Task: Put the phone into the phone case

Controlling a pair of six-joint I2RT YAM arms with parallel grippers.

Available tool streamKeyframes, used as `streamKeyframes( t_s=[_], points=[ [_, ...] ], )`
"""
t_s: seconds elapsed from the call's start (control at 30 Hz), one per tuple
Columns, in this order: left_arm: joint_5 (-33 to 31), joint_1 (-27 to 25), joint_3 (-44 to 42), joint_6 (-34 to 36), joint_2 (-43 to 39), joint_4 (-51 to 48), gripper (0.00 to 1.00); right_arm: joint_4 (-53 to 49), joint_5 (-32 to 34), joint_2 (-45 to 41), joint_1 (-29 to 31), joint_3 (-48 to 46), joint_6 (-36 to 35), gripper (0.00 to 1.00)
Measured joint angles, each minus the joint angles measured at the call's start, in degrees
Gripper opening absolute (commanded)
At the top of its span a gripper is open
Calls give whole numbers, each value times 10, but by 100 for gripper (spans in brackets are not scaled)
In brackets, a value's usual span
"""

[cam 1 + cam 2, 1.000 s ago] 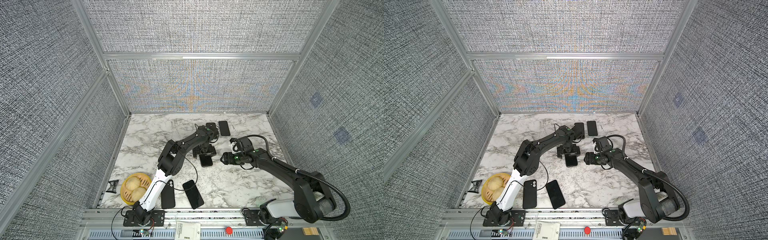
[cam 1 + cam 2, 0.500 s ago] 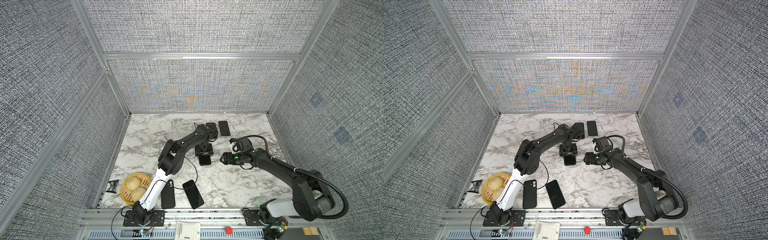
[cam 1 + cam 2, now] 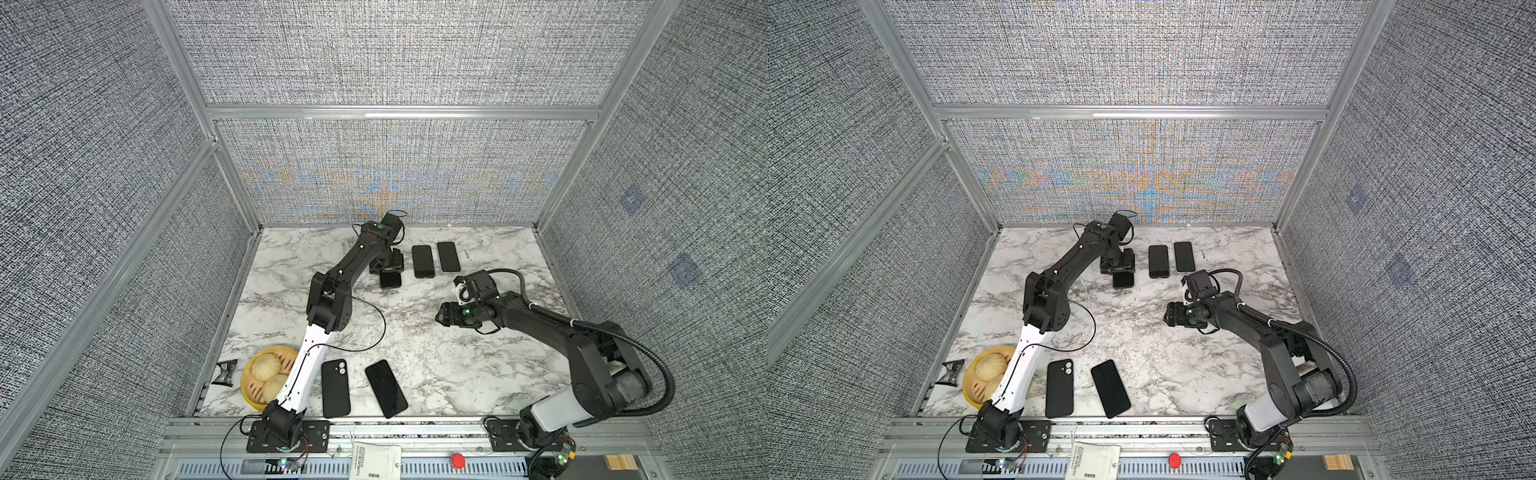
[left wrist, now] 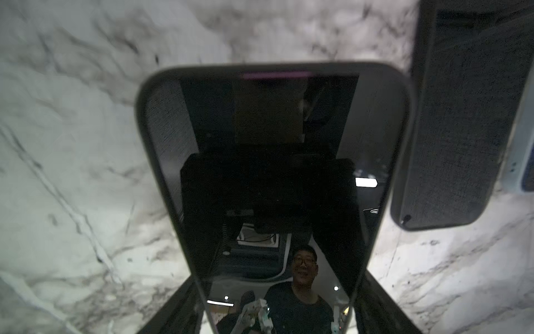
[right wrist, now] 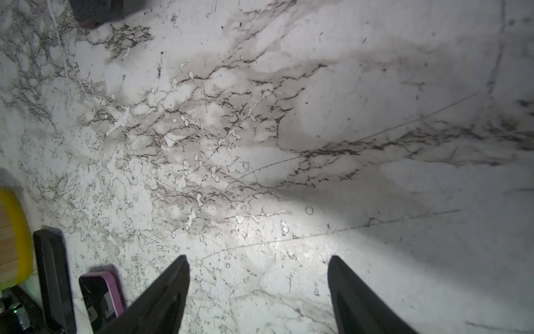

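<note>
My left gripper [image 3: 387,266] [image 3: 1121,266] [image 4: 278,274] is at the back of the table, shut across the width of a dark phone [image 3: 390,280] [image 3: 1123,280] [image 4: 268,130]. Its fingers [image 4: 179,312] press on the phone's two long edges. The glossy screen faces up and a thin pink edge shows at its far end. Whether the phone is off the marble I cannot tell. Right beside it lies another dark phone, screen up. My right gripper [image 3: 442,316] [image 3: 1169,313] [image 5: 258,260] hovers open over bare marble mid-table.
Another dark slab [image 3: 448,256] with a light blue edge [image 4: 520,150] lies beyond that phone. Near the front edge lie a black camera-side-up phone or case [image 3: 336,388] and a purple-edged phone [image 3: 385,388] [image 5: 101,292]. A yellow basket [image 3: 249,376] of buns sits front left.
The left gripper has closed on the phone and moved it from mid-table toward the back and slightly left, next to another phone. The right arm has moved a little.
</note>
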Motion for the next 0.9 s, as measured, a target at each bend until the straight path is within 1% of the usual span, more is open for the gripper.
streamKeyframes(
  t_s=[0.17, 0.3, 0.53, 0.7, 0.83, 0.9],
  points=[
    [7, 19, 17, 22, 22, 57, 57, -1, -4, 2, 0, 7, 0, 78],
    [21, 16, 17, 32, 35, 86, 57, -3, -3, 4, 0, 10, -1, 78],
    [42, 15, 3, 25, 40, 129, 59, -5, -3, 7, 7, 10, -2, 78],
    [49, 15, -6, 18, 42, 141, 64, -5, -2, 8, 12, 10, -2, 78],
    [49, 8, -45, 4, 24, 161, 65, -4, -1, 14, 15, 10, 0, 78],
    [50, 5, -53, -3, 21, 167, 68, -5, -1, 19, 17, 10, 0, 78]
  ],
)
